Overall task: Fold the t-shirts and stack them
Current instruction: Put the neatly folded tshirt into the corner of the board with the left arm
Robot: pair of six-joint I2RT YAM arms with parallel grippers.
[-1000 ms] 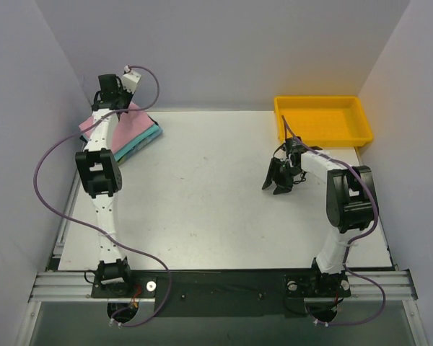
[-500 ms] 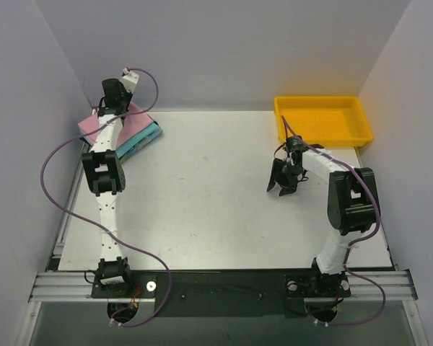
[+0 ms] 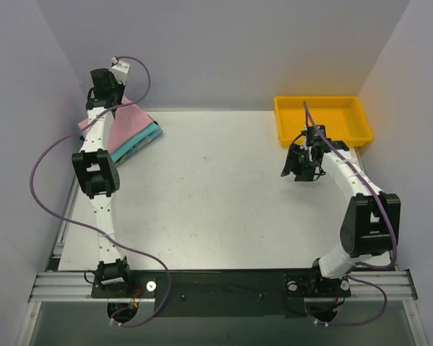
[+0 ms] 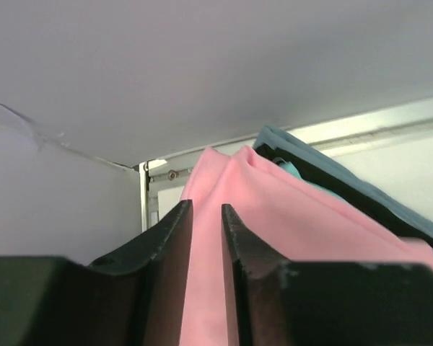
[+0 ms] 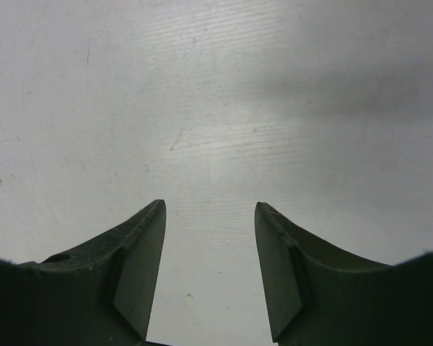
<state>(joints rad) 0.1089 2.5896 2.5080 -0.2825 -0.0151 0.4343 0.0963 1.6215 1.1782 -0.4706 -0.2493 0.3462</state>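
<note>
Right end effector (image 3: 297, 175) nearer tray (image 3: 322, 99), blue t-shirt (image 4: 281, 138) wrist-seen

Soft, even light from overhead keeps the worktop (image 3: 216, 194) bright and free of glare; the arms throw only faint shadows. The left wrist view is dimmer, with the left pincer (image 4: 206, 209) dark and blurred. Beyond the right pincer (image 5: 209, 205) lies a broad, soft grey shadow, while the fine scratches in the worktop stay sharp.

The folded pink t-shirt (image 3: 133, 121) is partly lifted atop a stack at the far-left corner of the table (image 3: 216, 194), sitting diagonally and covering the teal t-shirt (image 3: 138, 143). The blue t-shirt (image 3: 156, 132) is showing only its edge underneath.
</note>
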